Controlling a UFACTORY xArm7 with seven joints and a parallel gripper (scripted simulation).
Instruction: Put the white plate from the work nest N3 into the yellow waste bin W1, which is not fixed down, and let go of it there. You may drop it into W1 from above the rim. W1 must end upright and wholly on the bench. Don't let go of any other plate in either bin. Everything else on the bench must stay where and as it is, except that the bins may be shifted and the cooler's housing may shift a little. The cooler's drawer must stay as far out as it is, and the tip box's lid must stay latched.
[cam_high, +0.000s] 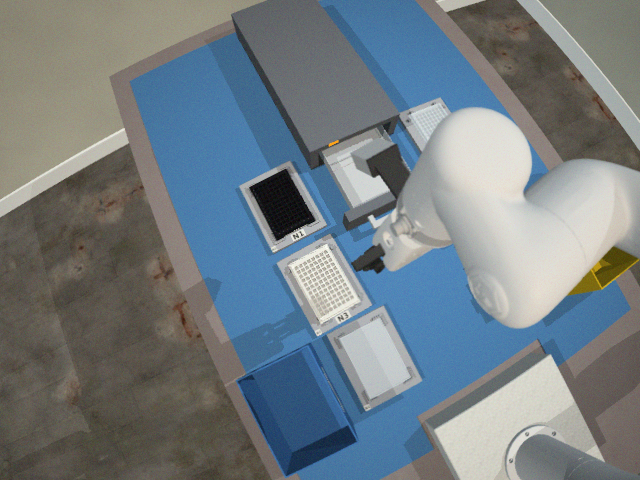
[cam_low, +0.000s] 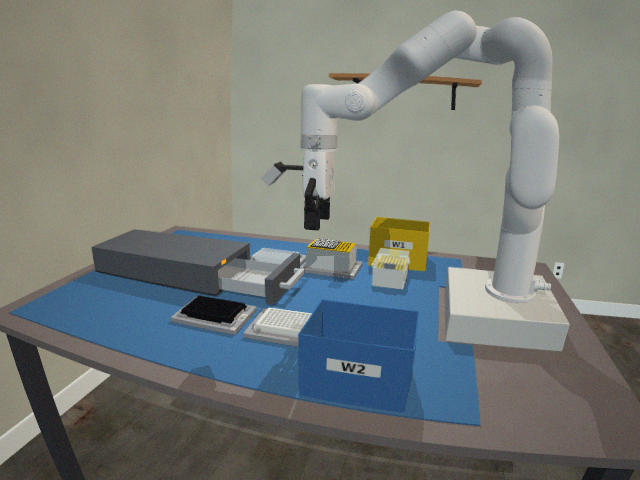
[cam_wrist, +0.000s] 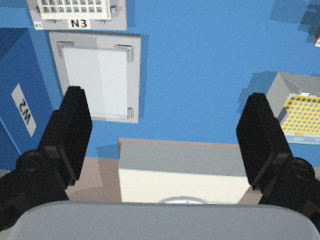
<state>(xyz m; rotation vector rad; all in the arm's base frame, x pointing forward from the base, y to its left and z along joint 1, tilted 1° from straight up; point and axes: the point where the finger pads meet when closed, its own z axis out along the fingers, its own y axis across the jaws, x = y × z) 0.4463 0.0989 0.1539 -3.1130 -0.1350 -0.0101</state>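
My gripper (cam_high: 368, 261) hangs high above the bench, fingers pointing down, open and empty; in the side view my gripper (cam_low: 313, 219) is well above the bench, and in the wrist view my fingers stand wide apart. It is beside N3, toward the bench's middle. The yellow bin W1 (cam_low: 399, 242) stands upright at the back; the arm hides most of it in the overhead view (cam_high: 602, 269).
A black plate sits in N1 (cam_high: 281, 203). A nest (cam_high: 374, 356) with a plain whitish plate lies next to N3. The blue bin W2 (cam_low: 357, 354) stands at the front. The grey cooler (cam_high: 310, 72) has its drawer (cam_high: 356, 178) out. A tip box (cam_low: 331, 254) and a small yellow-topped box (cam_low: 391, 267) stand near W1.
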